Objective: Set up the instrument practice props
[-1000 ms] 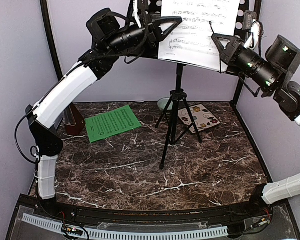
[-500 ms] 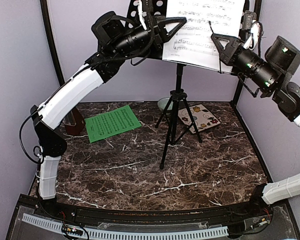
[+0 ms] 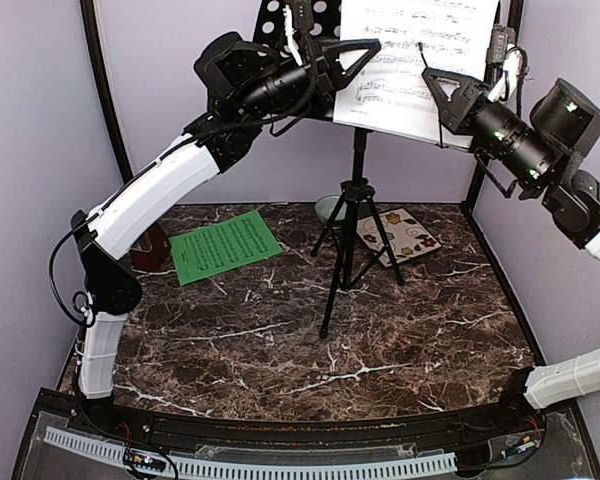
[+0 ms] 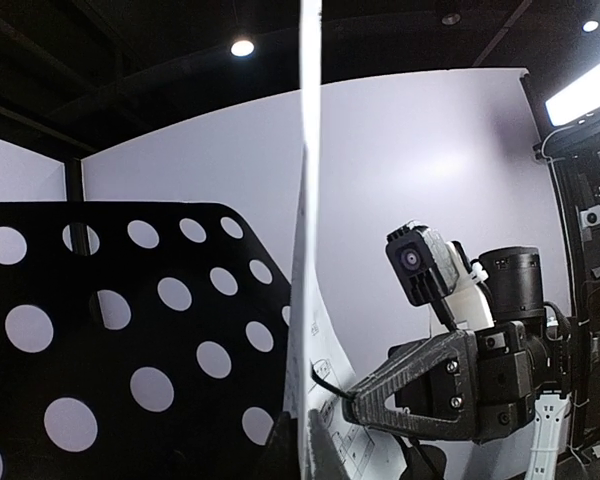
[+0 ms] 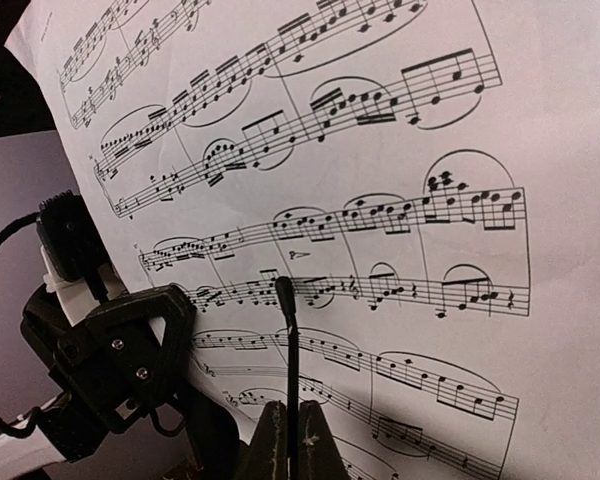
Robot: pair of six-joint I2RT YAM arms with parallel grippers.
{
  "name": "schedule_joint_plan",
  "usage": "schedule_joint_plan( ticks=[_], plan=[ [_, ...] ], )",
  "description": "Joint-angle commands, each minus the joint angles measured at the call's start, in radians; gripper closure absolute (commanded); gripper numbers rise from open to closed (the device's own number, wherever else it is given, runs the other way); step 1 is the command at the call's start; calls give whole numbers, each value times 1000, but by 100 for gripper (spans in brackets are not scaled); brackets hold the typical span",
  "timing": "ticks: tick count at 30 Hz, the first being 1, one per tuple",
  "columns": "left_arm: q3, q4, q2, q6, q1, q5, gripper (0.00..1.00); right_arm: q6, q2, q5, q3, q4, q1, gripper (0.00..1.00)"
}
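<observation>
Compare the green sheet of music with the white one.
Colour: the green sheet is bright green paper; the white sheet is plain white.
Pose: the green sheet lies flat on the table; the white sheet stands upright.
Place: the green sheet is down left of the tripod legs; the white sheet is up in front of the music stand's desk.
Both carry print.

The white sheet (image 5: 380, 200) is thin matt paper printed in black ink. The green sheet (image 3: 225, 247) looks like the same matt paper. The stand (image 4: 130, 340) has a matt black perforated desk that looks like metal, and its tripod legs have a slight sheen. My left gripper (image 3: 375, 45) and right gripper (image 3: 425, 72) are matt black plastic with a fine ribbed grain. My arm shells (image 3: 155, 190) are smooth white plastic. The table (image 3: 400, 340) has a dark marble-look top, white-veined and faintly glossy.
</observation>
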Motion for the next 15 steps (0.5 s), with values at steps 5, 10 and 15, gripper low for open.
schedule_joint_plan(
  ticks=[5,10,15],
  plan=[
    [37,85,6,-64,-7,-15,98,-21,-14,-58,-26,39,-7,100],
    [36,90,11,-77,-11,-16,99,-24,-12,-64,-30,47,-6,100],
    [36,117,24,-107,-13,-15,99,-26,-13,-66,-34,54,-6,100]
  ],
)
